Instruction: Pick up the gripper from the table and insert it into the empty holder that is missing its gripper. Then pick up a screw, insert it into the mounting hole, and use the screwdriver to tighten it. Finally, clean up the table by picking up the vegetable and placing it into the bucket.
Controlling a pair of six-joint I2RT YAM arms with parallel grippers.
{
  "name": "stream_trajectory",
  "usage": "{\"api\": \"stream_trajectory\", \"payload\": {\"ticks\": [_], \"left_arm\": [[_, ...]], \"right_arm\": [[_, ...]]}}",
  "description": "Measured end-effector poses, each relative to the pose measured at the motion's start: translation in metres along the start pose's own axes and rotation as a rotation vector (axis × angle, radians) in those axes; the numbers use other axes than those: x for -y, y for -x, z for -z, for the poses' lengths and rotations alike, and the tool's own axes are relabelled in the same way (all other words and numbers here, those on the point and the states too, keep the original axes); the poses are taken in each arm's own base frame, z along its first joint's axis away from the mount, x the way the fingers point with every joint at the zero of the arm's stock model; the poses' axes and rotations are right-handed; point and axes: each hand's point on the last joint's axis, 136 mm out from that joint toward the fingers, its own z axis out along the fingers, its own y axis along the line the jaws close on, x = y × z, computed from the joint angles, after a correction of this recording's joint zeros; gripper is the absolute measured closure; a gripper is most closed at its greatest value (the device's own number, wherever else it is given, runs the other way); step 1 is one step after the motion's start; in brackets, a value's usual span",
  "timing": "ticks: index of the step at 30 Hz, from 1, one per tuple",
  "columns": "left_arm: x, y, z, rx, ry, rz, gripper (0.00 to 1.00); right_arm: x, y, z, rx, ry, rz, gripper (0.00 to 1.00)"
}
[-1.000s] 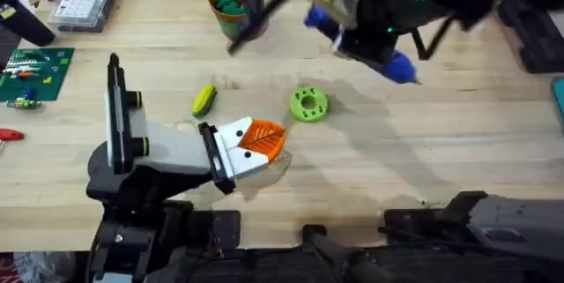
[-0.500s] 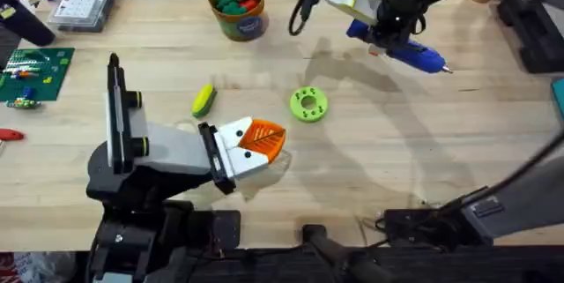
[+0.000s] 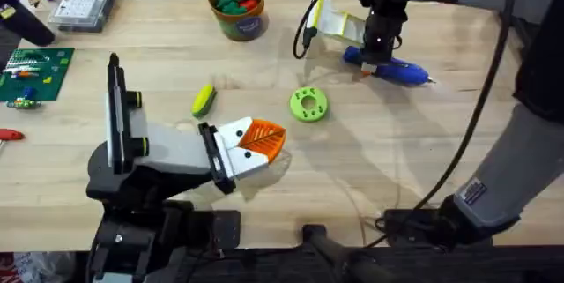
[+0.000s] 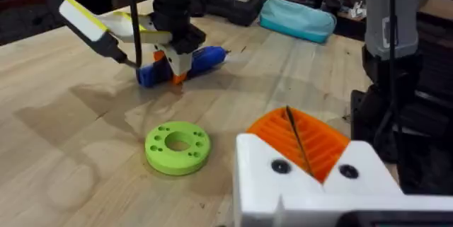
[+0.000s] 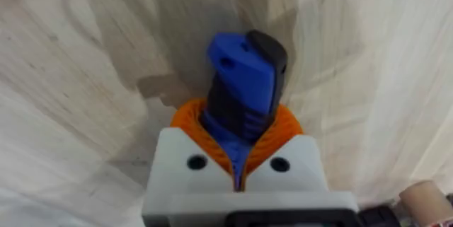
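The blue screwdriver (image 3: 394,69) lies level just over the table's far right part, and my right gripper (image 3: 374,54) comes down on it from above, shut on it. In the right wrist view the orange pads (image 5: 212,142) clamp the screwdriver's blue body (image 5: 244,89). The left wrist view shows the screwdriver (image 4: 202,59) held by that gripper (image 4: 173,68). The yellow-green vegetable (image 3: 204,100) lies left of centre. Behind it stands the orange-brown bucket (image 3: 239,20), holding green and red pieces. My left gripper (image 3: 264,140) rests shut and holds nothing near the front, pads (image 4: 311,142) pressed together. The holder and the screw are out of view.
A lime-green disc with holes (image 3: 308,104) (image 4: 177,146) lies mid-table between the two grippers. A clear compartment box (image 3: 84,1) and a green circuit board (image 3: 31,73) sit at the far left. A teal pouch (image 4: 297,18) lies beyond the right arm.
The right arm has dropped from close under the camera to the far right of the table, carrying the screwdriver down to the surface. The left arm has not moved.
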Motion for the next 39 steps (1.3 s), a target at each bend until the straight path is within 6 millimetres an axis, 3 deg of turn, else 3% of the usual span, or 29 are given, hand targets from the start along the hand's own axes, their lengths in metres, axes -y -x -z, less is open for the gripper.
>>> {"api": "stream_trajectory", "payload": {"ticks": [5, 7, 8, 12, 13, 14, 17, 18, 22, 28, 39], "left_arm": [[0.0, 0.0, 0.0, 0.0, 0.0, 0.0, 0.997], [0.0, 0.0, 0.0, 0.0, 0.0, 0.0, 0.997], [0.0, 0.0, 0.0, 0.0, 0.001, -0.003, 0.942], [0.0, 0.0, 0.0, 0.0, 0.0, -0.003, 0.321], [0.0, 0.0, 0.0, 0.0, 0.0, -0.003, 0.165], [0.0, 0.0, 0.0, 0.0, 0.0, -0.001, 0.066], [0.0, 0.0, 0.0, 0.0, 0.0, 0.0, 0.015], [0.0, 0.0, 0.0, 0.0, 0.0, 0.001, 0.015], [-0.001, 0.001, 0.0, 0.002, 0.007, -0.003, 0.015], [-0.006, 0.002, 0.0, 0.006, 0.036, -0.008, 0.015], [-0.006, 0.002, 0.0, 0.007, 0.037, -0.008, 0.015]], "right_arm": [[0.002, 0.001, 0.001, 0.003, -0.006, -0.003, 0.959], [0.003, 0.001, 0.001, 0.003, -0.011, -0.012, 0.781], [0.006, 0.001, 0.002, 0.004, -0.018, -0.02, 0.657], [0.012, 0.001, 0.007, 0.005, -0.045, -0.082, 0.081], [0.012, 0.0, 0.01, 0.007, -0.045, -0.104, 0.028], [0.012, -0.001, 0.012, 0.008, -0.044, -0.128, 0.015], [0.014, -0.002, 0.023, 0.026, -0.062, -0.207, 0.015], [0.02, -0.003, 0.05, 0.078, -0.11, -0.306, 0.015], [0.028, -0.011, 0.109, 0.197, -0.203, -0.479, 0.015], [0.016, -0.025, 0.194, 0.386, -0.294, -0.68, 0.015], [0.015, -0.026, 0.198, 0.399, -0.298, -0.689, 0.015]]}}
